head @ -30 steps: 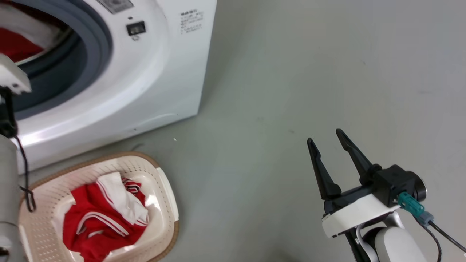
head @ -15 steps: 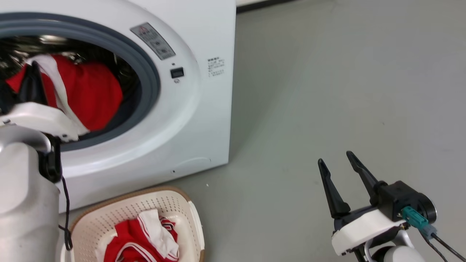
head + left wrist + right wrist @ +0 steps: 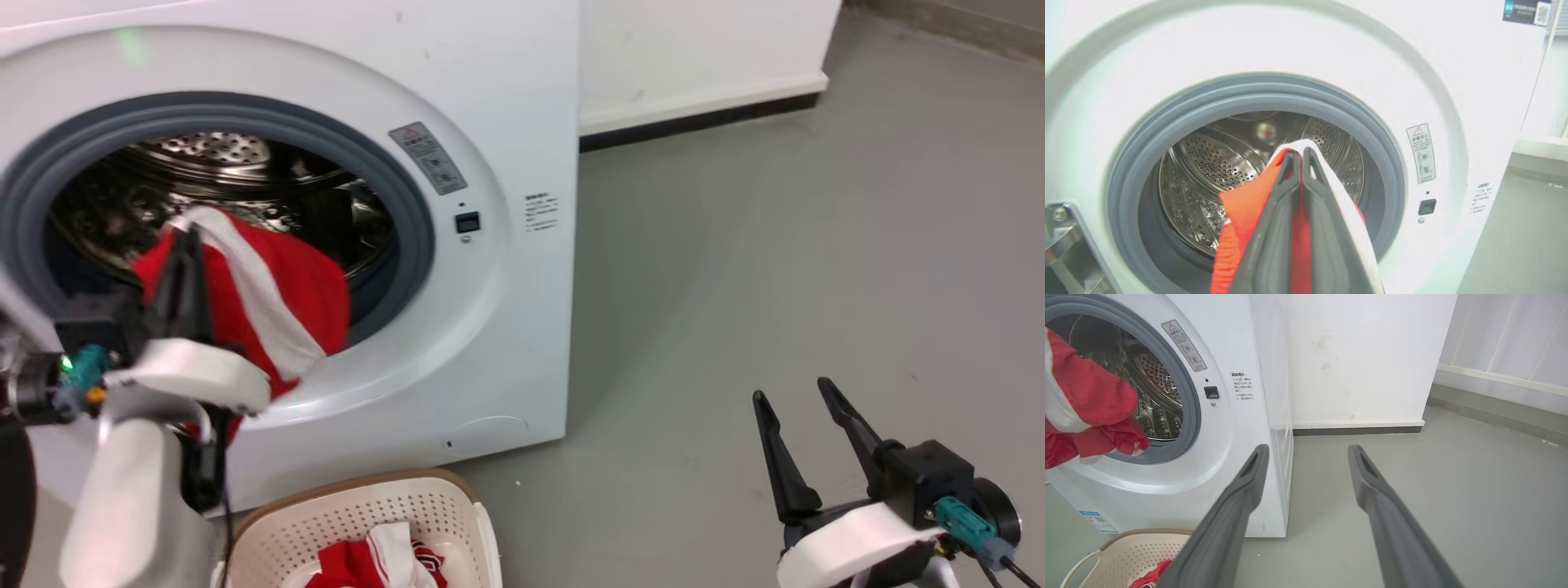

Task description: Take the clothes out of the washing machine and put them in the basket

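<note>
Head view count: two grippers, two red garments, one washing machine, one basket.
Left gripper (image 3: 189, 237): at the lower left of the porthole. The left wrist view shows its two dark fingers (image 3: 1274, 228) pressed together with red cloth pinched between them.
Red garment (image 3: 282, 302): bright red with a broad white band over its top. It is bunched and hangs from the left gripper at the mouth of the porthole, its lower folds in front of the bottom of the grey seal (image 3: 412, 220).
Washing machine (image 3: 498, 327): white front-loader with the porthole open. The perforated steel drum (image 3: 212, 151) shows behind the garment.
Basket (image 3: 359, 510): cream plastic with small holes and a brown rim, on the floor just in front of the machine and below the porthole.
Second red garment (image 3: 347, 567): crumpled inside the basket, red with a white panel and thin white stripes.
Right gripper (image 3: 792, 389): fingers spread wide with nothing between them, over the grey floor (image 3: 775, 245), well apart from the machine.
</note>
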Tool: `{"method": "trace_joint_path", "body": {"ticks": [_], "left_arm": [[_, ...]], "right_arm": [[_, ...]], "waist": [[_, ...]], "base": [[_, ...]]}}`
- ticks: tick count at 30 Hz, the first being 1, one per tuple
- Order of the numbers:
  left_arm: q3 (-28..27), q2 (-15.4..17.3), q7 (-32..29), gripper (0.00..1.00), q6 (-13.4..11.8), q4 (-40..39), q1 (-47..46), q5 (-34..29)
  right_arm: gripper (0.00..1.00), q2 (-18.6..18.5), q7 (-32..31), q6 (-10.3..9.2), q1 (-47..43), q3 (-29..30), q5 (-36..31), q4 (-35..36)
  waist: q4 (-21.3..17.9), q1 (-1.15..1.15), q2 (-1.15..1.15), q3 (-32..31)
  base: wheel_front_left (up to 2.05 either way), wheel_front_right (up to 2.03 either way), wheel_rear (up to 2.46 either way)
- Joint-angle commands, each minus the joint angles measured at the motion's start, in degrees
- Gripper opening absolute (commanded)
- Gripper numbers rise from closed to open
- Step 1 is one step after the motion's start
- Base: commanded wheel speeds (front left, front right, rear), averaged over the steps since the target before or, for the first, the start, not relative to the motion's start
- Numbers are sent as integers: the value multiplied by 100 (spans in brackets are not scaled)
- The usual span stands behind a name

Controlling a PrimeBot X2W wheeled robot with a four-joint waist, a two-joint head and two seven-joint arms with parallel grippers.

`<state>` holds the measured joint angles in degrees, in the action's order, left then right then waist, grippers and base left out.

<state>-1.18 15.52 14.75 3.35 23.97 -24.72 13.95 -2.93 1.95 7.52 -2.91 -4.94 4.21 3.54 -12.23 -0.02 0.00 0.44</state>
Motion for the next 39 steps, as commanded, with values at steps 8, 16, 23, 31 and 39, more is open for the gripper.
{"method": "trace_joint_path", "body": {"ticks": [8,16,23,31,39], "left_arm": [[223,-328,-521,0,-248,-1554,1289,11],[367,-621,-748,0,-438,-2089,2394,137],[575,-967,-536,0,-504,-1328,3149,308],[610,-1147,-46,0,-392,131,2739,524],[494,-1208,53,0,-314,1329,1713,486]], "right_arm": [[100,10,-146,-5,-325,175,-113,219],[100,10,-155,-5,-305,180,-57,287],[100,10,-170,-5,-292,143,-53,249],[100,10,-215,-5,-36,34,-121,345],[100,11,-243,-5,369,-136,-190,502]], "waist": [[509,2,0,-330],[682,2,0,-271],[784,2,0,-106],[787,2,0,466],[680,2,0,1372]], "base": [[0,0,0],[0,0,0],[0,0,0],[0,0,0],[0,0,0]]}}
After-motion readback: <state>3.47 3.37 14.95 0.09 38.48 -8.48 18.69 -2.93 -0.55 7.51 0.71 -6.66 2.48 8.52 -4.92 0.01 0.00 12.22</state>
